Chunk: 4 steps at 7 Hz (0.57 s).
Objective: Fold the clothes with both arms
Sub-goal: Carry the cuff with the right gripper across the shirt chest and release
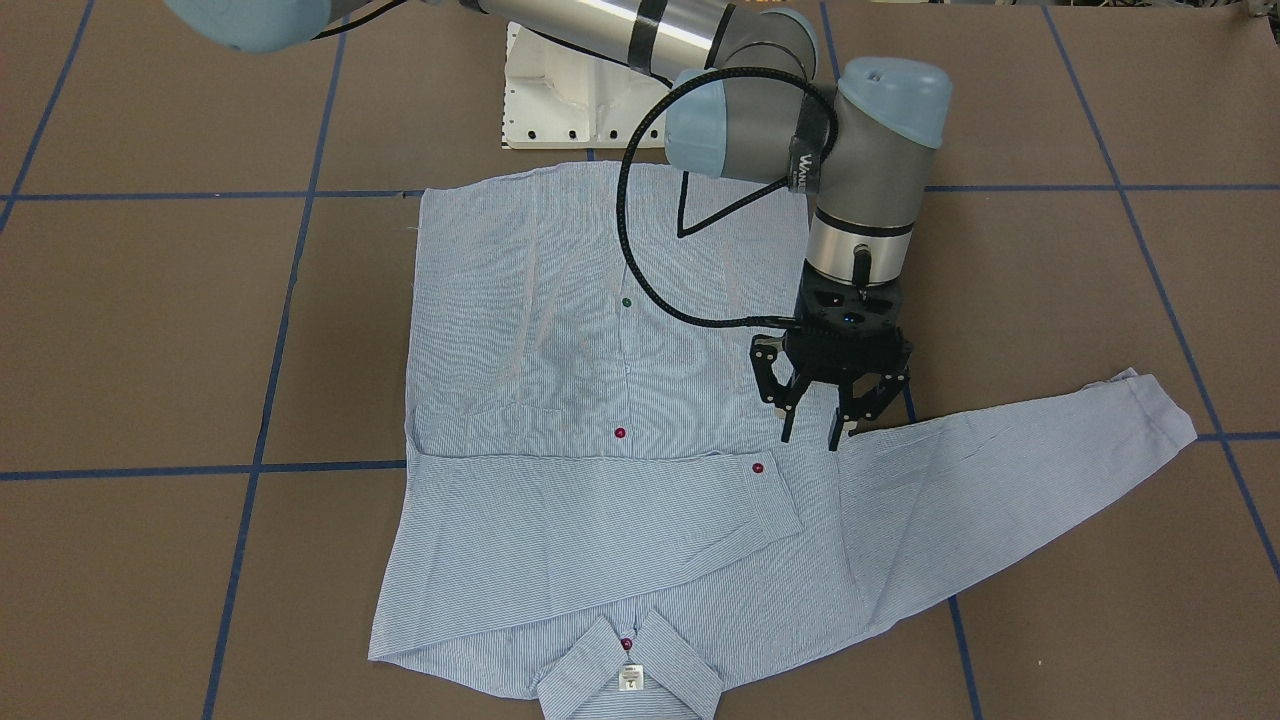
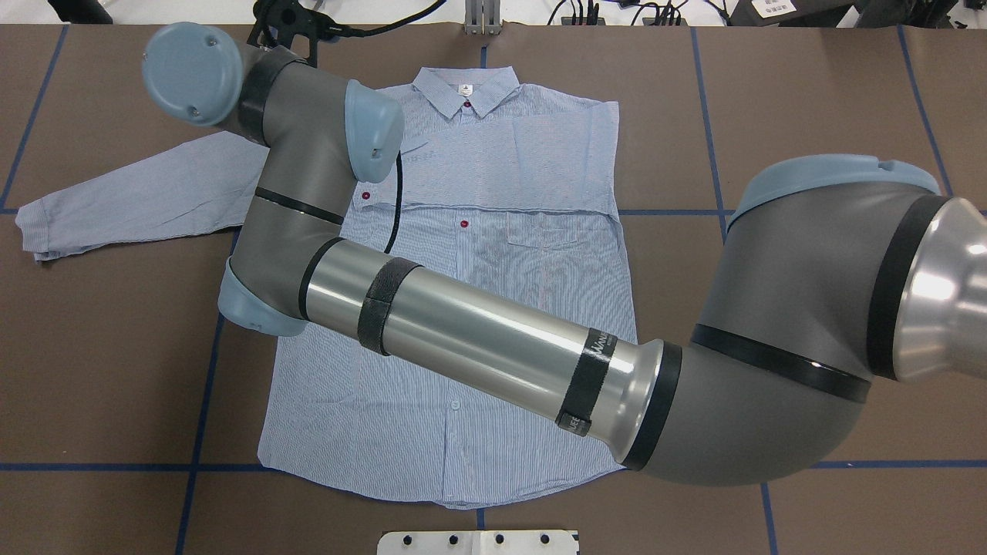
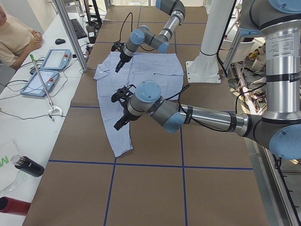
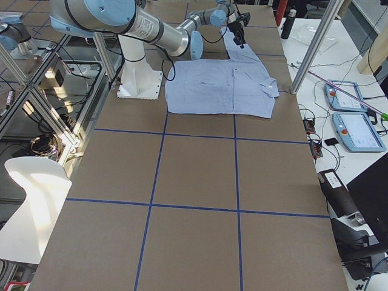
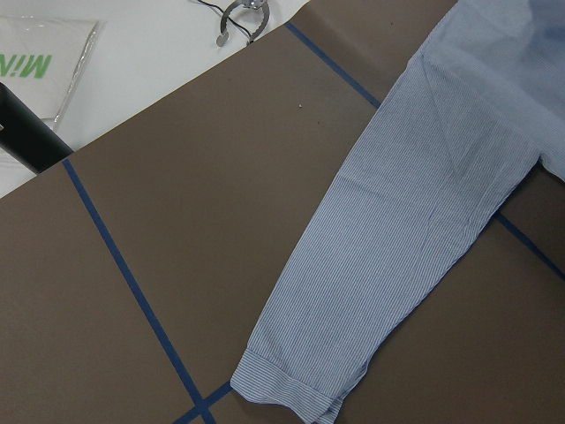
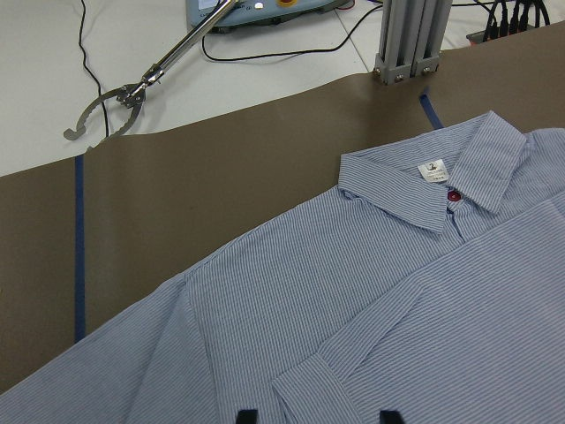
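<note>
The striped shirt (image 1: 560, 400) lies flat and front up on the brown table, collar (image 1: 630, 670) on the operators' side. One sleeve is folded across the chest, its cuff (image 1: 757, 480) by a red button. The other sleeve (image 1: 1020, 460) lies stretched out to my left and also shows in the left wrist view (image 5: 397, 247). My right gripper (image 1: 812, 435) is open and empty, well above the shirt near that sleeve's shoulder. Its fingertips (image 6: 247, 415) show wide apart in the right wrist view. My left gripper (image 3: 120, 110) hangs above the stretched sleeve's end. It is wide open.
The white pedestal base plate (image 1: 560, 100) sits at the shirt's hem side. Blue tape lines (image 1: 270, 330) cross the table. An operators' bench with pendants (image 3: 47, 61), a bottle (image 3: 28, 165) and a metal post (image 6: 406, 44) borders the collar side. A person (image 3: 14, 33) sits there.
</note>
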{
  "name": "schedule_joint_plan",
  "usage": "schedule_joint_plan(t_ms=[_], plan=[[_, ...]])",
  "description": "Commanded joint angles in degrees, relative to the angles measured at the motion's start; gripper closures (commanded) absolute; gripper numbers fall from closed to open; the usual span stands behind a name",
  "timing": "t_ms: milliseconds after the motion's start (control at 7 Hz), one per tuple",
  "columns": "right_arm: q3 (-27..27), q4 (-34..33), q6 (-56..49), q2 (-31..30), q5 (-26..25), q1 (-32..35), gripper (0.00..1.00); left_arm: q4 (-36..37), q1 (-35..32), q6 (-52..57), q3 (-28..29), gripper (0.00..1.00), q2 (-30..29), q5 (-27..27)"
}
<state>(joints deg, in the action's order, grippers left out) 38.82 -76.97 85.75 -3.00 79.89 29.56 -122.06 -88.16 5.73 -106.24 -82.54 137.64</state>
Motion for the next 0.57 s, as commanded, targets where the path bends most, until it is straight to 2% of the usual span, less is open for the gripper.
schedule_joint_plan(t_ms=[0, 143, 286, 429], plan=[[0.55, -4.98, -1.63, 0.46, 3.39, 1.1, 0.0, -0.1, 0.09, -0.01, -0.02, 0.0, -0.33, 0.09], [4.21, -9.81, -3.12, -1.2, 9.08, 4.16, 0.0, -0.54, 0.09, -0.27, -0.46, 0.0, -0.77, 0.09], [14.08, -12.65, -4.09, -8.35, 14.97, 7.15, 0.0, -2.72, 0.18, -0.1, -0.38, 0.0, -1.04, -0.17], [23.75, -16.16, -8.62, -15.21, 15.72, 8.83, 0.0, -7.09, 0.53, -0.36, 1.89, 0.0, -0.87, 0.0]])
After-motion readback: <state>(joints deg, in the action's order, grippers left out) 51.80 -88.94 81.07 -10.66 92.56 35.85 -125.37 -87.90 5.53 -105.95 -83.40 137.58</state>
